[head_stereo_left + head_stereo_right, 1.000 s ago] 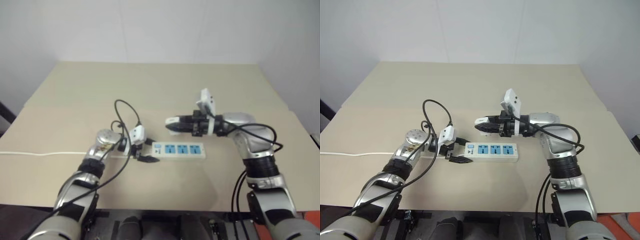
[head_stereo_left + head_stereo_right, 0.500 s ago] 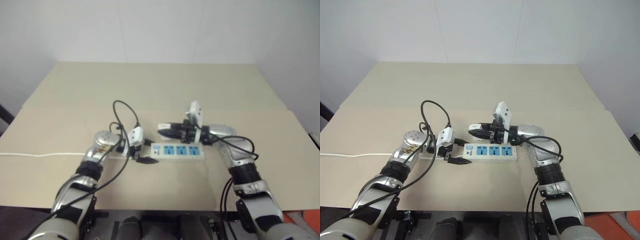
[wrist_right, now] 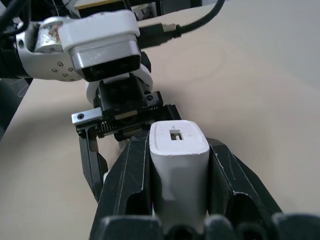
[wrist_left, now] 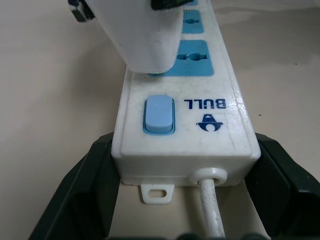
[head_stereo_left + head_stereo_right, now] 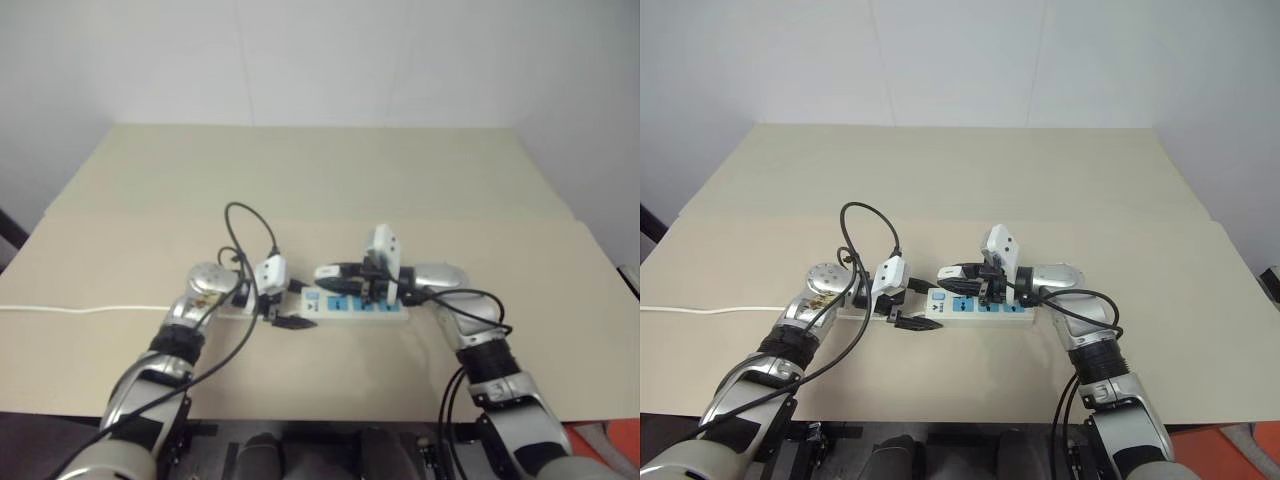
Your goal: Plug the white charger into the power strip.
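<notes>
Silver jointed arms are gleaming, black cables are looping off both wrists, white boxy modules are capping the left gripper [image 5: 908, 305] and right gripper [image 5: 952, 273], black fingers showing.

"BULL" in blue, with a small logo, on the power strip [image 4: 215, 125] beside its switch [image 4: 159, 115].
</notes>
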